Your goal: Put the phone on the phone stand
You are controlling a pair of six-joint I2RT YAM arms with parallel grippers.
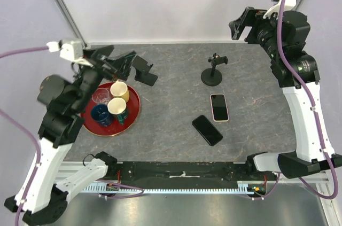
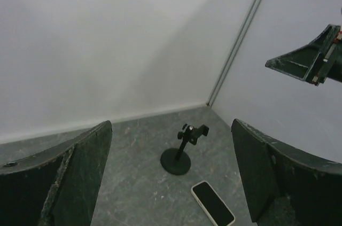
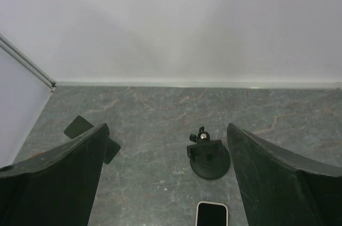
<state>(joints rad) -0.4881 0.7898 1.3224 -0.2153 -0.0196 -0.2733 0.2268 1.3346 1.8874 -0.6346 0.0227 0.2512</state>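
Phone in a pale case (image 1: 219, 107) lies flat on the grey table (image 1: 171, 98), clear of both arms. The left gripper (image 2: 171, 130) hangs over the far edge of the red tray (image 1: 133, 118) and the right gripper (image 3: 166, 130) is raised at the far right, each with fingers spread wide and empty. The round-based phone stand (image 1: 212, 71) stands just beyond the phone, an angled black stand (image 1: 144, 71) sits near the tray, a black phone (image 1: 207, 130) lies closer to the arms, and cups (image 1: 119, 91) fill the tray.
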